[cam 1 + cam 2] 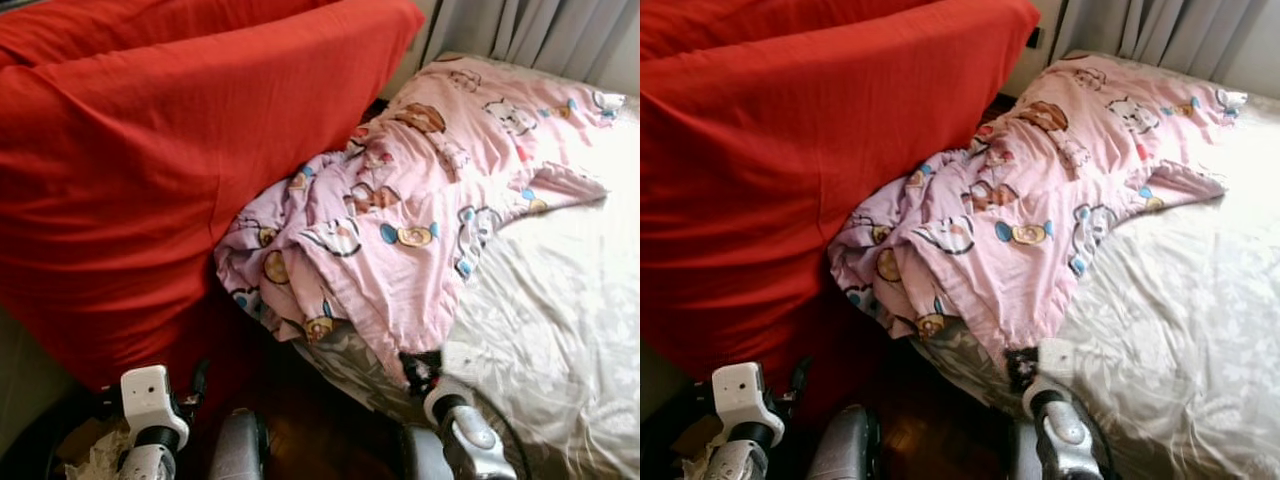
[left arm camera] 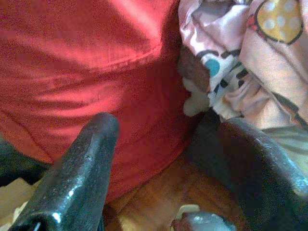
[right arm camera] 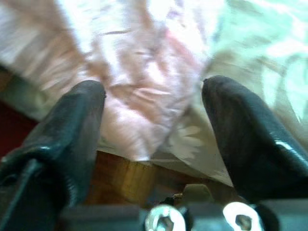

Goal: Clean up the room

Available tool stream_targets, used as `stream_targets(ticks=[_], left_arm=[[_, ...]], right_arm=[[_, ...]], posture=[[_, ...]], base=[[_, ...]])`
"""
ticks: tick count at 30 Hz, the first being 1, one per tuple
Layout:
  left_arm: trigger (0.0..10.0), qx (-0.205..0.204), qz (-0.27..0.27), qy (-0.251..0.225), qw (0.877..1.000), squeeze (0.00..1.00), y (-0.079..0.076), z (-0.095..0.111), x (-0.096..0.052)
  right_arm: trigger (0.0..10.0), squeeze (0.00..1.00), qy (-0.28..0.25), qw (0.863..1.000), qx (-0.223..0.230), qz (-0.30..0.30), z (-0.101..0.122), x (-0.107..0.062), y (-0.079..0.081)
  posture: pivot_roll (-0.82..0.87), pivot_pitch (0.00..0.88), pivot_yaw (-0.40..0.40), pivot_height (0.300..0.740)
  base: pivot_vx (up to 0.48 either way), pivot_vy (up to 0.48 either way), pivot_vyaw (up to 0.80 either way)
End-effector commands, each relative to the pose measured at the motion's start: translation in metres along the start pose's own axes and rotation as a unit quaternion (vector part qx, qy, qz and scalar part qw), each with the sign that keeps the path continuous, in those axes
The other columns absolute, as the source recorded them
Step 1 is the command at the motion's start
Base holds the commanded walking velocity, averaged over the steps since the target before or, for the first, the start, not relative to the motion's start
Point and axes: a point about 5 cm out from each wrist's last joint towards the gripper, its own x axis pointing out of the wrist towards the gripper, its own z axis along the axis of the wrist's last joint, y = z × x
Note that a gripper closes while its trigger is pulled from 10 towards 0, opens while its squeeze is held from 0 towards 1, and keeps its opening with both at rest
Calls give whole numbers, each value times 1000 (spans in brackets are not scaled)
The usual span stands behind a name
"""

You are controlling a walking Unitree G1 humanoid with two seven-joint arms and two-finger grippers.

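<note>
pink cartoon-print blanket (image 1: pixel 400 220), red cover (image 1: pixel 160 150), pale floral sheet (image 1: pixel 560 320), grey curtain (image 1: pixel 540 30)

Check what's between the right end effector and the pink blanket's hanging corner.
Nothing: the right wrist view shows the right end effector open, the blanket corner straight ahead of its fingers, wood floor below.

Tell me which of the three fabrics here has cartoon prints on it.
The pink blanket, crumpled across the bed between the other two. The red cover is plain, and the pale bedsheet shows only a faint tonal pattern.
</note>
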Motion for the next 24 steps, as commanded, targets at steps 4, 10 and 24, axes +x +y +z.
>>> stream_targets(ticks=[4,10,24], left_arm=[[10000,7,0,14,1000,0,4,-2,-9],[10000,9,-2,19,1000,0,5,-1,-17],[10000,11,1,29,1000,0,4,3,-31]], right_arm=[[10000,173,27,999,37,-10,-6,0,1],[10000,0,29,998,54,-15,-4,3,2],[10000,0,17,995,80,54,10,11,23]], posture=[[122,259,6,605],[131,282,13,605],[155,324,11,605]], base=[[0,0,0],[0,0,0],[0,0,0]])
